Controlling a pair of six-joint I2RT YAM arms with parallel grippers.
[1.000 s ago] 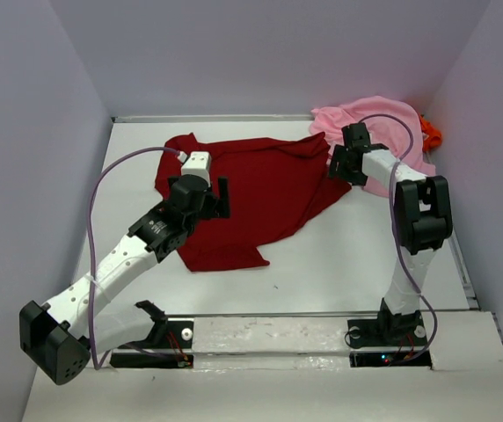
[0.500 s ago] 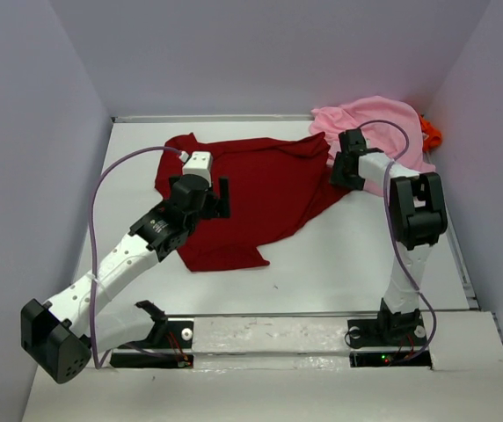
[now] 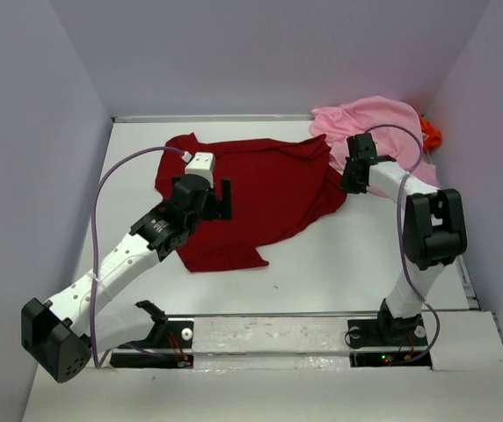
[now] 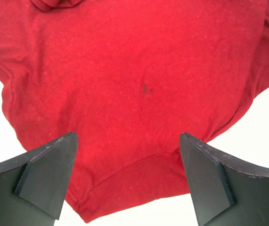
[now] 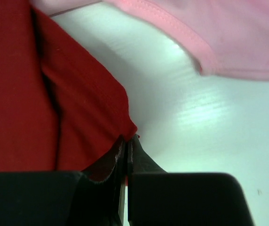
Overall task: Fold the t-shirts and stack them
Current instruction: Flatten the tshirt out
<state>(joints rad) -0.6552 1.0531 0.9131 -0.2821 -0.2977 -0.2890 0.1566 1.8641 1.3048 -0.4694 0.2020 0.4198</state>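
Pincer check: R gripper (image 5: 128, 140) was clamped tight on dark red shirt (image 3: 265, 189) at its 3 o'clock edge. Shirt ran 9-to-3, w/ L gripper (image 4: 127, 150) gaping, empty, over 9 o'clock half.

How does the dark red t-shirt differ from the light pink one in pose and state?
The dark red cloth t-shirt lies spread flat at mid-table; the light pink cloth t-shirt is bunched in the far right corner. The right tool pinches the red one's edge; nothing holds the pink one. Both are plain soft cloth.
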